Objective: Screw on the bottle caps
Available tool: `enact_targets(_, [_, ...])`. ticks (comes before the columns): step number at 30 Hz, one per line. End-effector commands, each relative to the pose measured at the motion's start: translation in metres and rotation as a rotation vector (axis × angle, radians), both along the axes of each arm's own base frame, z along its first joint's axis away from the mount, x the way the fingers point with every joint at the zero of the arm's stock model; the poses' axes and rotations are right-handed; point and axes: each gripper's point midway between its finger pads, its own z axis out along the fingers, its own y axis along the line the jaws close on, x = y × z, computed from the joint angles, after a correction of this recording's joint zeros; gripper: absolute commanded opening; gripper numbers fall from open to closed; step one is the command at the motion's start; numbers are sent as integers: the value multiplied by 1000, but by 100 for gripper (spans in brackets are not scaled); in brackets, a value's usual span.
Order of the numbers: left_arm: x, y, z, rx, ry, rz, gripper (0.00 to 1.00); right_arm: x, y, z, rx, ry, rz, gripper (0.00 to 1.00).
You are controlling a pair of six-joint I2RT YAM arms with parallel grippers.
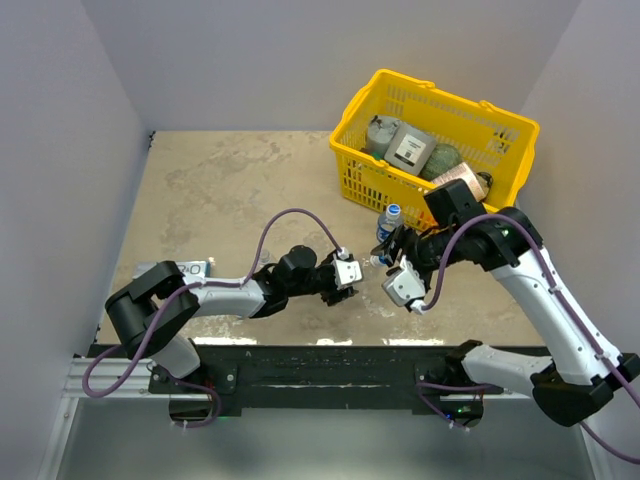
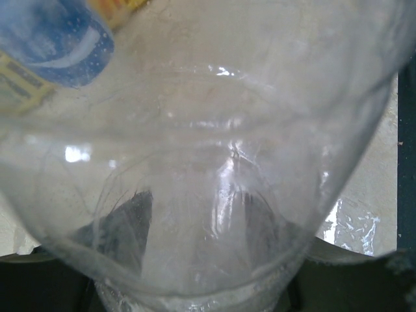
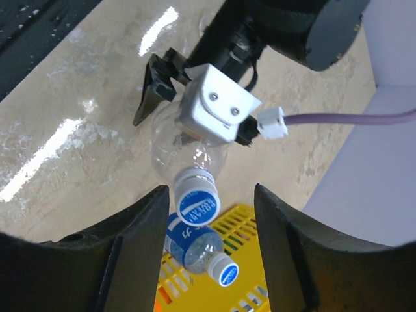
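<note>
The left gripper was clenched on a small clear unlabelled plastic bottle. That bottle filled the left wrist view and sat low at the middle of the beige stone-patterned table, in front of the yellow plastic mesh basket.

The right gripper faced it from just beside, its dark fingers spread wide with nothing pinched between them. The held bottle lay straight ahead of that released claw, so I judged the right arm the nearer one to work on its mouth. Its long axis seemed to run roughly along the line between the two claws. I could not tell which end pointed right, nor whether a cap already sat on it.

A second small clear bottle with a dark blue label stood just beyond, topped by a tiny round blue cap (near enough to be knocked). The basket's near wall crowded the far side. Open table lay to the left and toward the near edge.
</note>
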Motion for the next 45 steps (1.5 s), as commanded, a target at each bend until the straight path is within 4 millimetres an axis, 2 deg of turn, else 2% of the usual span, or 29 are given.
enact_targets(1, [7,-5,28,-57,-70,-8,0,-18,-8,-18,-75,37,39,56])
enact_targets(8, [10,-6,30,-60,-95,-6,0,-12,-14,-32,-136,69,-5,51])
enact_targets(11, [11,-6,32,-66,-100,-5,0,-8,-14,-35,-154,92,-30,44])
enact_targets(20, [11,-7,36,-76,-130,-15,0,-10,-17,-44,-174,109,-35,34])
enact_targets(27, [13,-9,45,-100,-180,-28,0,-2,-15,-49,-149,71,-70,40])
enact_targets(32, [14,-10,46,-103,-184,-27,0,5,-21,-54,-178,57,-116,42])
enact_targets(35, [14,-10,46,-108,-175,-26,0,6,-23,-55,-184,61,-133,37])
enact_targets(43, [15,-9,49,-118,-177,-24,0,19,-28,-61,-200,37,-213,36])
enact_targets(45, [16,-9,50,-122,-175,-19,0,23,-29,-60,-202,48,-254,27])
